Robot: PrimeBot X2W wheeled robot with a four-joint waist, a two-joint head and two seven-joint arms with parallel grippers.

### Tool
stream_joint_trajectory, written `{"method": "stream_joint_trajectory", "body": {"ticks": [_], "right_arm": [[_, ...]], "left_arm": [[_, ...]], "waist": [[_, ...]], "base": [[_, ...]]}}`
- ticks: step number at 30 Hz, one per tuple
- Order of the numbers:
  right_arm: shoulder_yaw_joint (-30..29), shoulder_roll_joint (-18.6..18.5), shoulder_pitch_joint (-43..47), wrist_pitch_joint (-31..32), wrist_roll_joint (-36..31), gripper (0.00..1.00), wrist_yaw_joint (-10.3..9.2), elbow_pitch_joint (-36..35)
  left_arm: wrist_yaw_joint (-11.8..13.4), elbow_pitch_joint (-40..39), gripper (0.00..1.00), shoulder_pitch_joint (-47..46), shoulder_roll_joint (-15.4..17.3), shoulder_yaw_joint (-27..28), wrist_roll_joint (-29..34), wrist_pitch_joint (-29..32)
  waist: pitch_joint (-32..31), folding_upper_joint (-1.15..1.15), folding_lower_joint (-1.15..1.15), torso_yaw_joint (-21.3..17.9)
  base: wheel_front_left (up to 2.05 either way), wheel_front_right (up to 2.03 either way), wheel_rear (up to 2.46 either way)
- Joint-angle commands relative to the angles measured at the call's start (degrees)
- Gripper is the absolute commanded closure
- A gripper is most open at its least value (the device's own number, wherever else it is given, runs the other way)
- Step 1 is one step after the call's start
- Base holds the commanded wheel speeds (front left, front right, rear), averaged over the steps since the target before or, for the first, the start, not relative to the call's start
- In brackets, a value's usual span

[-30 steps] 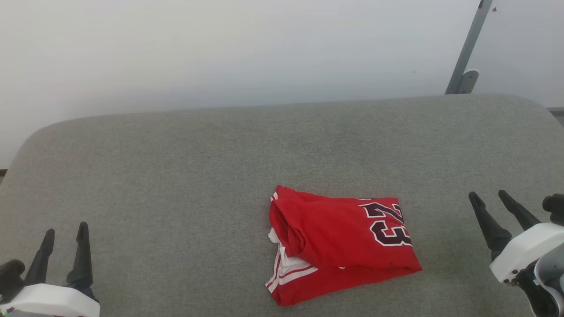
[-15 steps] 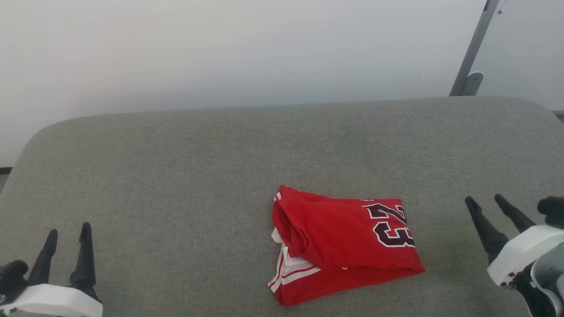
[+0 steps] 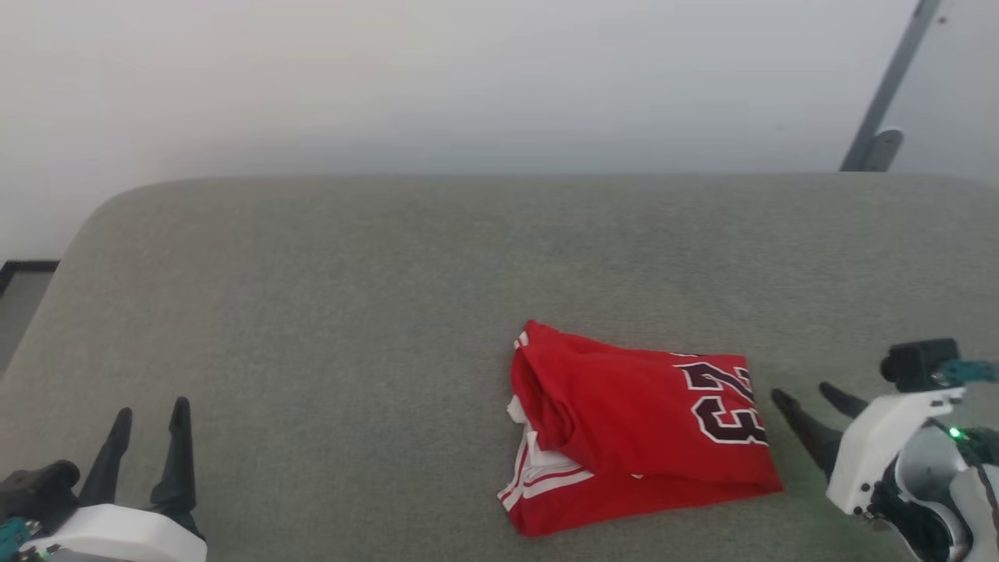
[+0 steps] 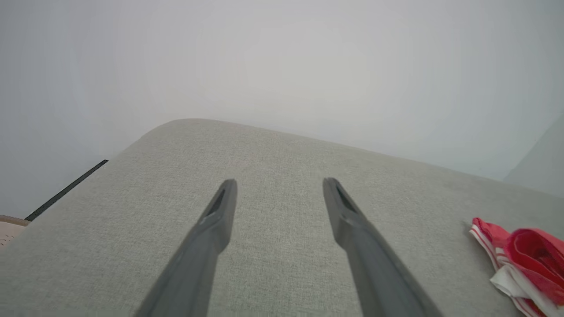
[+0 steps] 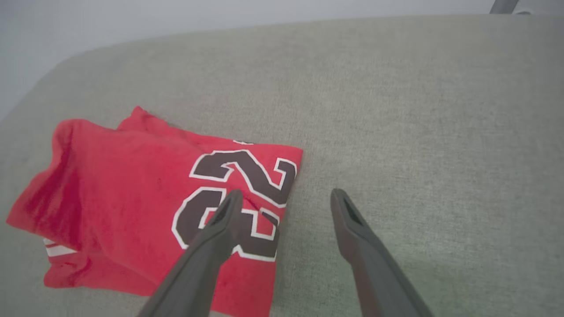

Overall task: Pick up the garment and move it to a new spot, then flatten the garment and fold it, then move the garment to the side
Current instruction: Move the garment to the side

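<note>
Lying folded on grey woven upholstery [image 3: 351, 297], thin red garment [image 3: 624, 437], left fingers [image 3: 178, 453] spread, right fingers [image 3: 804, 429] spread

right end effector [image 3: 800, 391] has neared the garment [image 3: 624, 421].

The picture edge cuts off the garment [image 4: 524, 259] in my left wrist view, and in my right wrist view a finger [image 5: 205, 255] of my right gripper [image 5: 285, 194] covers part of its numerals [image 5: 210, 166].

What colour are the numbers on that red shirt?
Dark, almost black, with a white outline. The numerals show best in the right wrist view.
</note>
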Motion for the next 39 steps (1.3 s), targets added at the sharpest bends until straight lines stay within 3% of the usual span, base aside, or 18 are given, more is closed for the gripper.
{"method": "stream_joint_trajectory", "body": {"ticks": [1, 21, 22, 23, 24, 31, 39], "right_arm": [[0.36, -0.14, -1.11, 1.35, 0.58, 0.0, 0.02, 0.54], [4.07, 1.04, -10.63, 27.08, 4.47, 0.0, 0.01, 11.53], [4.37, 1.38, -10.71, 27.99, 4.79, 0.08, 0.01, 11.7], [4.56, 1.58, -10.74, 28.59, 5.0, 0.91, 0.01, 11.68], [4.52, 1.59, -10.81, 28.76, 4.93, 1.0, 0.02, 11.6], [2.52, 0.23, -12.49, 26.58, 4.04, 1.0, -0.03, 9.72], [-1.86, -4.75, -15.07, 23.93, 1.17, 1.0, -0.03, 9.51]], "left_arm": [[-0.13, -0.05, 0.0, -0.37, -0.13, -0.28, -0.02, -0.25], [-0.13, 0.77, 0.0, -5.81, -1.42, -3.6, 0.4, -0.25], [-0.13, 0.79, 0.0, -6.03, -1.43, -3.64, 0.44, -0.25], [-0.13, 0.82, 0.0, -6.22, -1.51, -3.68, 0.47, -0.25], [-0.13, 0.85, 0.0, -6.31, -1.56, -3.74, 0.48, -0.25], [-0.13, 0.94, 0.0, -7.12, -1.41, -3.29, 0.51, -0.25], [-0.13, 0.47, 0.0, -9.47, -1.7, -4.51, 1.07, -0.25]], "waist": [[0.83, 0.0, 0.0, 0.94], [9.04, 0.0, 0.0, 7.22], [9.26, 0.0, 0.0, 7.35], [9.46, 0.0, 0.0, 7.47], [9.61, 0.0, 0.0, 7.56], [10.51, 0.0, 0.0, 6.84], [11.82, 0.0, 0.0, 4.24]], "base": [[0.0, 0.0, 0.0], [0.0, 0.0, 0.0], [0.0, 0.0, 0.0], [0.0, 0.0, 0.0], [0.0, 0.0, 0.0], [0.0, 0.0, 0.0], [0.0, 0.0, 0.0]]}}
